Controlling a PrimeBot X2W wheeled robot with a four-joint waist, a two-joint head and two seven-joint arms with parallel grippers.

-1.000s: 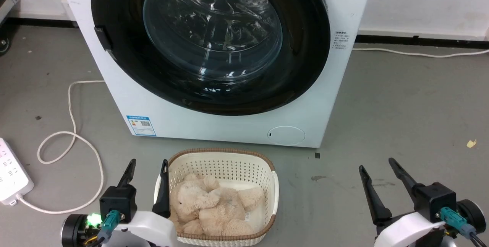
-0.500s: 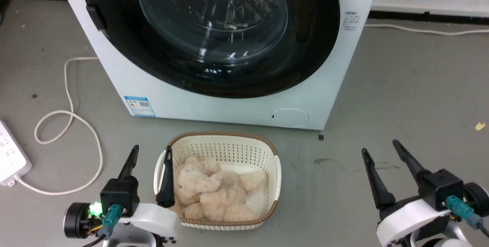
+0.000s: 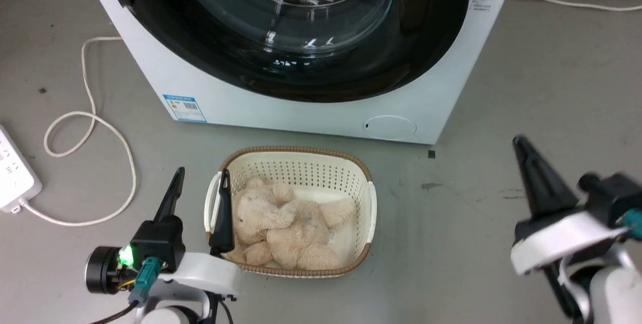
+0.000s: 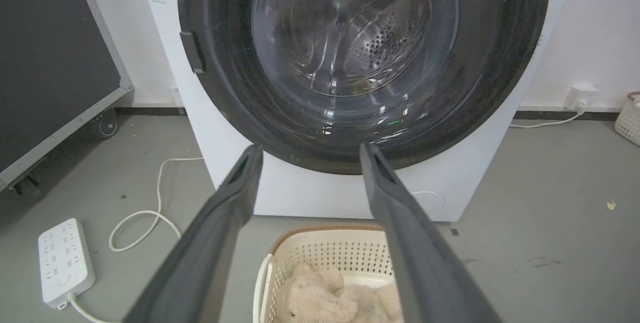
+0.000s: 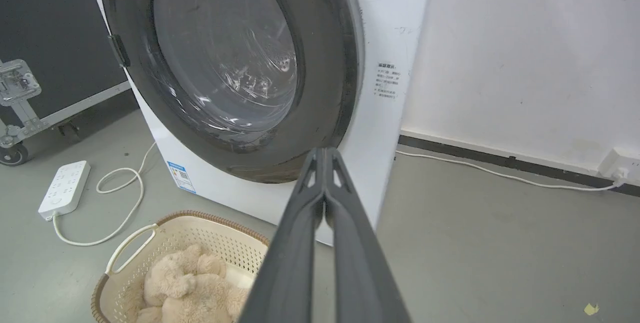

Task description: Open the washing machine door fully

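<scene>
Grey matt floor (image 3: 501,88), scuffed and stained in spots. At the back, white wall (image 5: 525,53), marked here and there, with black skirting (image 5: 500,159) along its foot. Just in front of the skirting, thin white cable (image 5: 475,167) running to a wall socket (image 5: 617,162). On the left, white power strip (image 4: 65,262) flat on the floor, its cord (image 3: 90,128) looping beside it. Behind that, large black case (image 4: 50,63) with metal edging, on castors. Small yellow scrap (image 5: 591,308) on the floor at the right. Soft, even light.

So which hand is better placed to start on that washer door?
Probably the right hand: shut, it points at the lower right rim of the washing machine door. The left hand is open, low by the basket.
</scene>
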